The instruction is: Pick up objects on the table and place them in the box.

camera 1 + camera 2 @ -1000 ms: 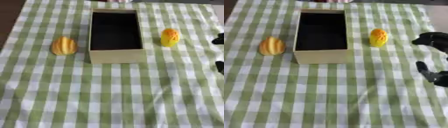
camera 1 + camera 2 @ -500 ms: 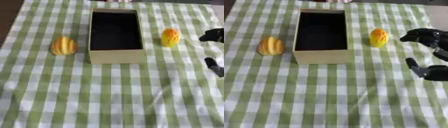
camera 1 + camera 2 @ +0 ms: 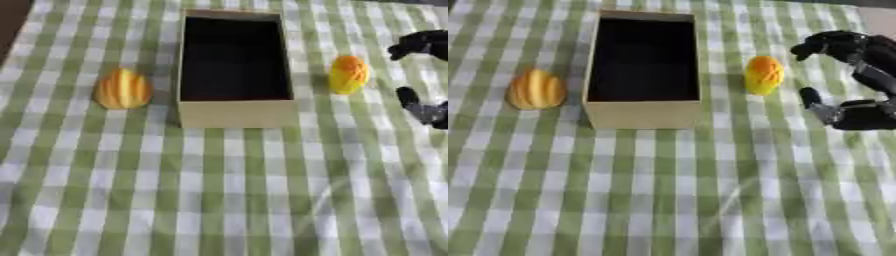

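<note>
Cardboard box [image 3: 642, 114] is sitting open-topped toward the far middle of the table, its dark inside holding nothing that can be made out. Just right of it, apart from its wall, a small yellow-orange object [image 3: 763, 75] is standing upright on the cloth; on the box's left, a little farther off, a rounded, ribbed orange-yellow object [image 3: 535, 90] is lying on the cloth. Entering from the right edge, the robot's right hand [image 3: 852, 77] is hovering beside the small yellow-orange object without touching it: its fingers [image 3: 826, 42] are arching over at the far side while the thumb [image 3: 814, 101] is pointing in from the near side, leaving a wide gap between them that is holding nothing. The forearm behind it is running off the right edge of the view. Covering the table is a green-and-white checked cloth [image 3: 667, 200], lying slightly rumpled toward the near side. Beyond the cloth's far left corner a dark strip of background [image 3: 13, 20] is showing.
</note>
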Motion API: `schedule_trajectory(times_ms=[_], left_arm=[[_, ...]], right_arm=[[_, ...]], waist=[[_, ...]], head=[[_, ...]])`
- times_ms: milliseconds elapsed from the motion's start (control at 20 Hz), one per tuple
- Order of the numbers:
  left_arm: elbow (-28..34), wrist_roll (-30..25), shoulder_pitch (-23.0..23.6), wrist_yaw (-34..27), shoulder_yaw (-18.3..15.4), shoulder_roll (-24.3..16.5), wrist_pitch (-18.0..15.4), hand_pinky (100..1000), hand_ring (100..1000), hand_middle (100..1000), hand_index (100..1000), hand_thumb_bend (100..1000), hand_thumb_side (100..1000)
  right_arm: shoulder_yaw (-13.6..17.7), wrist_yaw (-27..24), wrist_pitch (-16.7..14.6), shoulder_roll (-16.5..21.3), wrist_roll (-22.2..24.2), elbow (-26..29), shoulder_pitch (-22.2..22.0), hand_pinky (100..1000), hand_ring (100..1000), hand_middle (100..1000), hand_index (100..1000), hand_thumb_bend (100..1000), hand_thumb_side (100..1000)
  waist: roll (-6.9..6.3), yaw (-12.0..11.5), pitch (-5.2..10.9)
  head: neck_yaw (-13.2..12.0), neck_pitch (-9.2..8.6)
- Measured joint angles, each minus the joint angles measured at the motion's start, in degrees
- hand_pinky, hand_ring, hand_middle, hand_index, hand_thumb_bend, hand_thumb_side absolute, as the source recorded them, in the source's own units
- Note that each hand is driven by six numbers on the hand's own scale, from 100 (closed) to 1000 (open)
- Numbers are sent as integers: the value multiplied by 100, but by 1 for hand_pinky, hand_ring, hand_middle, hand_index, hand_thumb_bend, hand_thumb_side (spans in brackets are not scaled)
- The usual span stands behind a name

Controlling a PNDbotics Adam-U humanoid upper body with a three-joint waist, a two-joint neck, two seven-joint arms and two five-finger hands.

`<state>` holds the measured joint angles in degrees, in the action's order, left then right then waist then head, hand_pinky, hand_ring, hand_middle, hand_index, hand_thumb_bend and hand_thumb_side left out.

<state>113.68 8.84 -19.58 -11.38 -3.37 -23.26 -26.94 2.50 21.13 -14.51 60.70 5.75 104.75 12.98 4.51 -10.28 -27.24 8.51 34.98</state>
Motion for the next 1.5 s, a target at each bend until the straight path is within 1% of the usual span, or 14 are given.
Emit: schedule_trajectory(times_ms=[50,200,300,400,500,550,650,800,950,1150,1350,1500], left_arm=[[0,-16,-20,0,4,-1,-5,831,632,643,844,100,643],[0,-64,-82,0,36,-31,-12,832,630,642,844,100,643],[0,-91,-131,0,52,-45,-14,832,629,641,844,100,642],[0,-122,-171,0,71,-45,-17,833,628,640,844,100,642],[0,-147,-171,1,74,-45,-7,834,626,639,843,100,643],[0,-157,-170,3,78,-45,2,835,625,638,843,100,645],[0,-179,-168,9,95,-45,24,835,624,636,843,100,647],[0,-208,-168,19,106,-45,53,835,623,633,844,100,648],[0,-227,-168,25,107,-45,72,835,621,628,843,100,643],[0,-242,-161,32,107,-45,94,837,622,623,840,100,654],[0,-249,-160,45,108,-45,113,837,620,620,840,100,656],[0,-254,-159,55,108,-45,139,837,618,618,840,100,659]], right_arm=[[13,0,13,-7,5,-84,69,920,911,668,863,100,184],[32,1,34,-75,22,-295,261,937,922,689,887,100,198],[33,4,43,-102,58,-387,361,945,920,689,893,100,202],[44,33,56,-104,103,-458,459,955,926,710,904,100,200],[48,110,57,-119,154,-504,513,962,926,710,908,100,148],[61,143,51,-139,174,-520,521,968,933,727,917,100,125],[83,226,47,-162,190,-550,552,979,946,757,931,100,106],[131,413,21,-201,166,-599,572,992,958,775,945,100,100],[137,535,-45,-207,160,-632,573,1000,966,796,955,100,100],[137,606,-162,-225,260,-636,571,1000,972,813,961,100,138],[138,610,-295,-250,434,-640,571,1000,979,824,966,100,198],[143,602,-360,-251,563,-649,572,1000,981,831,971,100,195]], waist=[[13,-33,-42],[57,-138,-184],[83,-184,-233],[114,-244,-295],[140,-274,-333],[149,-275,-345],[179,-275,-377],[229,-279,-408],[235,-279,-424],[242,-269,-434],[271,-264,-456],[280,-274,-473]], head=[[28,-49],[122,-196],[176,-276],[224,-336],[259,-369],[274,-388],[293,-395],[316,-436],[317,-442],[317,-440],[317,-434],[318,-433]])
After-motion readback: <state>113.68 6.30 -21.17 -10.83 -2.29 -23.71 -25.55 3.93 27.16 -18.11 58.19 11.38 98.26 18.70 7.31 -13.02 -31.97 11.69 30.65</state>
